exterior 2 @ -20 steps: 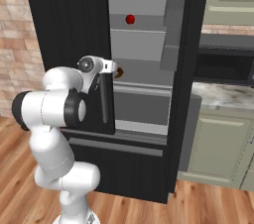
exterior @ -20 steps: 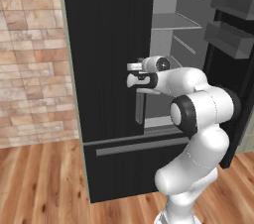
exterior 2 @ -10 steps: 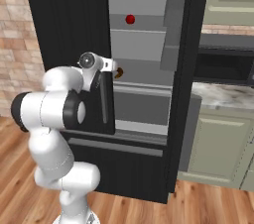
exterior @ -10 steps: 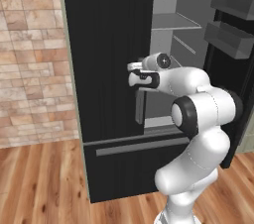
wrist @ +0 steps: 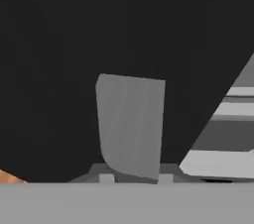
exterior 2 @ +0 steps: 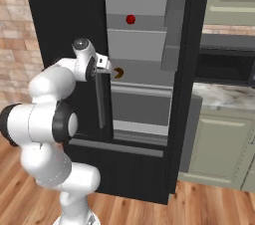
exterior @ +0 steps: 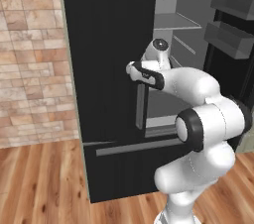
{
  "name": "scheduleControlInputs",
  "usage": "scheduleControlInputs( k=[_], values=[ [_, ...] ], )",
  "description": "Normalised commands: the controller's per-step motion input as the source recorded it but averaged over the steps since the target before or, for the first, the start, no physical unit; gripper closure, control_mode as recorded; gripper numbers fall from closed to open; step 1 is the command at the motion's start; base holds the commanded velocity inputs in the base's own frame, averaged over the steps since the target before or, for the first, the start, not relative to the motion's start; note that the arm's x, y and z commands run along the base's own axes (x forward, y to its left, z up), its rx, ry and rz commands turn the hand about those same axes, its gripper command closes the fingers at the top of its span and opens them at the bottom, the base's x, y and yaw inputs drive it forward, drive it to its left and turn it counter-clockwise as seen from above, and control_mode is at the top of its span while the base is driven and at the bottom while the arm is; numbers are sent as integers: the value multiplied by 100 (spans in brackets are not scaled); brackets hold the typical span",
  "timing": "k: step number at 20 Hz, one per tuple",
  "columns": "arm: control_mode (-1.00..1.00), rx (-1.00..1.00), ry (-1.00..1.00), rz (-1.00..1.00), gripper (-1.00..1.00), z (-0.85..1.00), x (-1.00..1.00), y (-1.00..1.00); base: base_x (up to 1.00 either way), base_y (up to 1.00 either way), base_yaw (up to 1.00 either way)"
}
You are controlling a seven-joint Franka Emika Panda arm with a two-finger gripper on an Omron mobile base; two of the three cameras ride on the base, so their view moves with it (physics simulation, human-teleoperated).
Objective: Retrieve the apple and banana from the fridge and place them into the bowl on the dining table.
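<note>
Black two-door fridge (exterior: 109,44) takes up most of both base views; one door is swung open on a pale grey shelved interior, and the other dark door faces the cameras beside it. Brick wall (exterior: 30,54) stands beyond the fridge on one side, with sage cabinets (exterior 2: 224,144) on the other. White arm (exterior: 198,119) reaches forward and up to the front of the dark door. Long grey vertical handle (exterior: 141,104) runs down that door. The gripper (exterior 2: 107,64) sits at its upper end, and in the hand view the handle fills the gap between the two tips, so the fingers (wrist: 105,178) read as clamped on it, one on each side. Banana (exterior 2: 119,73) – orange-brown, lying on a middle shelf inside, just beside the gripper as the right base view sees it. Apple (exterior 2: 130,19) – small, red, on the shelf above, well apart from the gripper.
</note>
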Motion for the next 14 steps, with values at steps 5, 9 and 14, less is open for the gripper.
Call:
scheduleControlInputs(
  k=[5, 9, 14],
  values=[
    [-100, 0, 0, 0, 100, -37, -99, 76, 0, 0, 0],
    [-100, 0, -10, -1, 100, -34, -100, 97, 0, 0, 0],
    [-100, 0, -18, -4, 100, -33, -100, 100, 0, 0, 0]
  ],
)
